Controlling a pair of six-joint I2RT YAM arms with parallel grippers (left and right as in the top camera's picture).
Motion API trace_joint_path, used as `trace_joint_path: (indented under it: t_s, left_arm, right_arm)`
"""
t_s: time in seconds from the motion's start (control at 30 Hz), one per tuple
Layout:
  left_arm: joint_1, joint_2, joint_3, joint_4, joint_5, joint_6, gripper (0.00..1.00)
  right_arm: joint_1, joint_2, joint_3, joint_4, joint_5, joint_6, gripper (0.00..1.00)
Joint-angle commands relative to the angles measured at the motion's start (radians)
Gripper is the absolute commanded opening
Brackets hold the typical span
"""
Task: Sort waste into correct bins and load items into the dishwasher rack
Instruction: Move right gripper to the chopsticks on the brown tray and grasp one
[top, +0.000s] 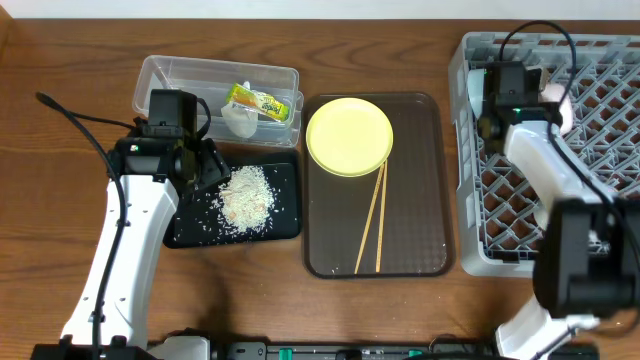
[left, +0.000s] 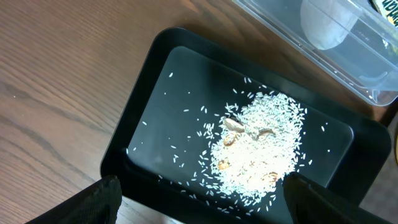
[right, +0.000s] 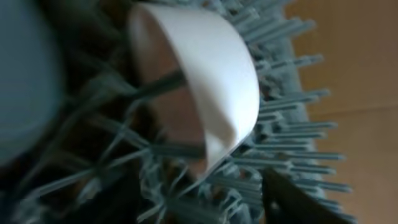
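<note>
At 3 o'clock on the table (top: 60, 60) stands the dishwasher rack (top: 600, 170), the biggest thing in view. Next in size is the brown serving tray (top: 420, 240), which lies at the centre and reaches toward 6 o'clock. The yellow plate (top: 349, 137) sits at its 12 o'clock end, and the two wooden chopsticks (top: 376, 215) lie close together, running from the plate's edge toward 6 o'clock.

The clear tub (top: 165, 78) is at 10 o'clock and holds the snack wrapper (top: 262, 102) and the white scrap (top: 240, 122), which touch each other. The black tray (top: 288, 228) lies just beside the tub on its 6 o'clock side. It carries a heap of rice crumbs (top: 247, 195), with loose grains scattered around.

The left tool (left: 202, 193) hovers over this tray's 10 o'clock corner, its fingers wide apart and holding nothing. The right tool (right: 202, 196) is over the rack's 11 o'clock corner. Its fingers look apart, though the wrist view is blurred — the white bowl (right: 217, 81) stands on its edge among the pegs, not gripped.
</note>
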Motion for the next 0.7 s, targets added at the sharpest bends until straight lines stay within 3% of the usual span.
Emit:
trace_joint_path:
  t_s: [0.0, 0.17, 0.27, 0.4, 0.67]
  left_arm:
    - [0.004, 0.007, -0.005, -0.003, -0.019, -0.010, 0.86]
    - [0.004, 0.007, -0.005, -0.010, -0.019, -0.010, 0.86]
    - [0.004, 0.007, -0.005, -0.010, -0.019, -0.010, 0.86]
    - [0.004, 0.007, -0.005, -0.013, -0.019, -0.010, 0.86]
    - [0.004, 0.007, -0.005, -0.014, -0.019, -0.010, 0.86]
  right_arm:
    - [0.024, -0.174, 0.006, -0.062, -0.320, 0.049, 0.67]
    - [0.077, -0.320, 0.005, -0.163, -0.809, 0.152, 0.71]
    - [0.137, -0.325, 0.003, -0.223, -0.961, 0.196, 0.70]
    - [0.247, -0.292, -0.034, -0.296, -0.957, 0.224, 0.59]
    - [0.432, -0.174, -0.188, -0.254, -0.784, 0.397, 0.56]
